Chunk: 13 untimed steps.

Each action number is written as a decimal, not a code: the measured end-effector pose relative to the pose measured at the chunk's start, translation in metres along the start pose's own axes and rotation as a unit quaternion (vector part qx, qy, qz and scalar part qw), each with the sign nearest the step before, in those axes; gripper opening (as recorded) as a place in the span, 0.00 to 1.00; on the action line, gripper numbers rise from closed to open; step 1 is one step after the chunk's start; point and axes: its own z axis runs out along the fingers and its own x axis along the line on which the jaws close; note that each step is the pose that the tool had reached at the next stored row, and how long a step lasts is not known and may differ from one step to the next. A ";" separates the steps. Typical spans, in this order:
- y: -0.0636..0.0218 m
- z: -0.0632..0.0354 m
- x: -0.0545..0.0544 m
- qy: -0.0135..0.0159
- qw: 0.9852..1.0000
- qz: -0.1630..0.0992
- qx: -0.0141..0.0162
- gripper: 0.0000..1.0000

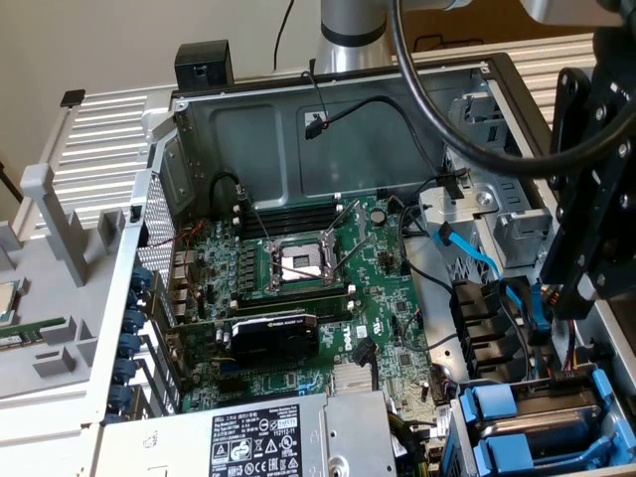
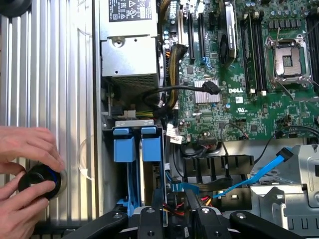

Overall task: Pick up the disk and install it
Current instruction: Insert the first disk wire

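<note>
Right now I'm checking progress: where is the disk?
The disk sits in the drive bay at the exterior view's lower right, blue rails showing, beside the grey power supply. In the wrist view it lies just ahead of the gripper.

The graphics card [image 1: 273,338] is standing on the motherboard [image 1: 383,298], just in front of the CPU socket [image 1: 296,260]. The power supply [image 1: 248,437] is sitting nearer the camera. Toward the exterior view's right, the drive bay [image 1: 532,422] is holding the disk [image 2: 148,164] on edge.
</note>
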 end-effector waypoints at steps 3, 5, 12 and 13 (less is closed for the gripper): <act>0.0000 0.0004 0.000 0.000 1.000 0.000 0.000 0.31; -0.0001 0.0007 0.000 0.000 1.000 0.000 0.000 0.31; -0.0001 0.0022 0.000 0.000 1.000 0.000 0.000 0.38; -0.0002 0.0026 0.000 0.000 1.000 0.000 0.000 0.45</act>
